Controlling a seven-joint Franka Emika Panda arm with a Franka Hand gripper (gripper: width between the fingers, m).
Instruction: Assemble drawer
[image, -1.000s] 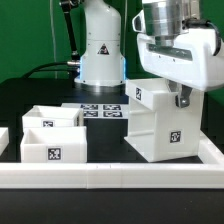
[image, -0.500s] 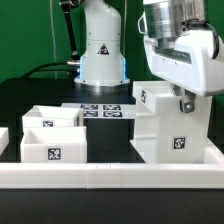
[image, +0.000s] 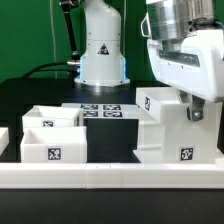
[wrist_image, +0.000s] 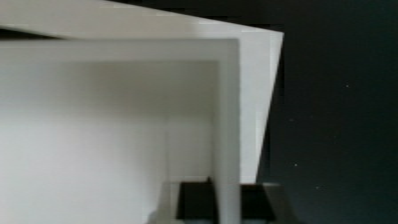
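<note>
The jaws are closed on the housing (image: 165, 130), the big white hollow cube at the exterior view's right. The arm (image: 185, 55) comes down from above, and a dark finger (image: 193, 110) shows against the cube's upper part. In the wrist view, a thin white wall of the housing (wrist_image: 226, 120) runs straight between 2 dark pads (wrist_image: 189, 203), 1 on each side, so the jaws stand narrow, pinching that wall. The wide pale inner face of the housing fills most of that picture, with dark worktop (wrist_image: 338, 130) beside it.

The housing sits on the black worktop (image: 110, 140) just behind the long low white wall (image: 100, 177) that runs along the front. Its lower edge is hidden by that wall, so I cannot tell if it rests flat. 2 black-and-white square tags show on it, 1 high on a side face and 1 low near the front.

At the exterior view's left, well apart from the housing, a front tray (image: 52, 150) and a back tray (image: 62, 118) stand close together, both open side up. The front tray carries 1 tag on its near face. Between trays and housing, further back, lies the marker board (image: 103, 110), flat before the arm's white base (image: 102, 60).
</note>
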